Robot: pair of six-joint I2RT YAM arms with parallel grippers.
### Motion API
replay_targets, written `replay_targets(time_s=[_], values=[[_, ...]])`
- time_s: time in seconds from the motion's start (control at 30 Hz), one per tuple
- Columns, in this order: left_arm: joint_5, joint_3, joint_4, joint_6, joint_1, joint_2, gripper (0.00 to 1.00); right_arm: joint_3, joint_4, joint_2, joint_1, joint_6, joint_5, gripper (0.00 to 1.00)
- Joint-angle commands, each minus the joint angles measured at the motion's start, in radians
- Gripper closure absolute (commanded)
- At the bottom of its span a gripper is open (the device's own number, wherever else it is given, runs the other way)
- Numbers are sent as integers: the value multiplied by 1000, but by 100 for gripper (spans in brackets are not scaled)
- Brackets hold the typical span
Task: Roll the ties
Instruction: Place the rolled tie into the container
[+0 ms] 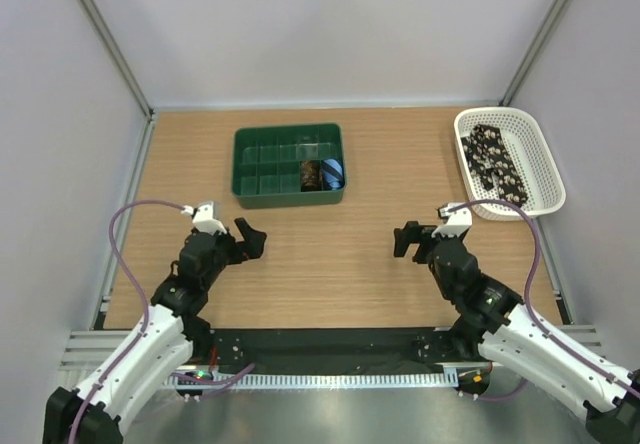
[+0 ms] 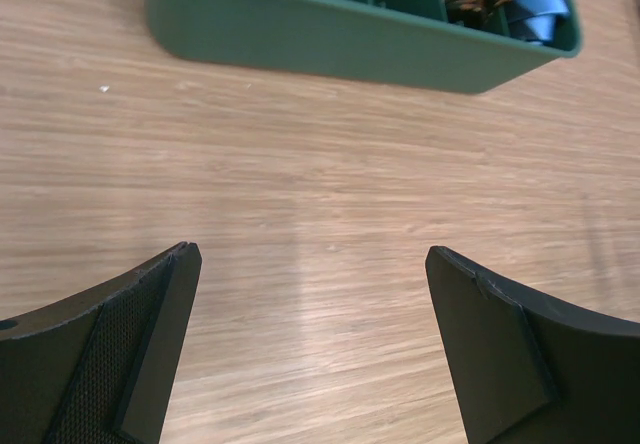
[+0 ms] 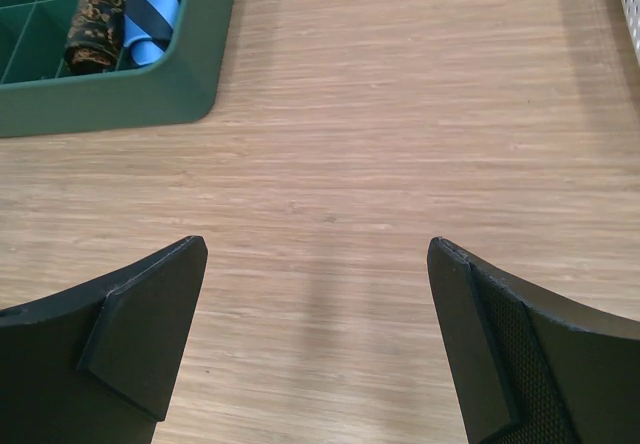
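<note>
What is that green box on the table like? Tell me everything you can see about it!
The green box looks like plastic. It is a shallow rectangle with rounded corners, and thin walls split it into small compartments. It lies flat on the wooden table, at the far side, a little left of the middle. In its near right corner sit a rolled brown speckled tie and a blue roll, side by side. Nothing else touches it.

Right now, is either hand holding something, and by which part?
Nothing is held. The left hand and the right hand both stand open above the table. One tie lies in the white basket.
</note>
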Motion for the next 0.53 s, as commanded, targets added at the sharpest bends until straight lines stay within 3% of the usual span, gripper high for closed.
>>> replay_targets(time_s=[0.0, 0.27, 0.5], values=[[49, -23, 95, 30, 3, -68, 0, -85, 113, -36, 0, 45, 59, 0], [23, -75, 66, 15, 3, -240, 0, -102, 110, -80, -1, 18, -19, 0], [26, -81, 64, 14, 3, -252, 0, -96, 104, -68, -1, 33, -11, 0]])
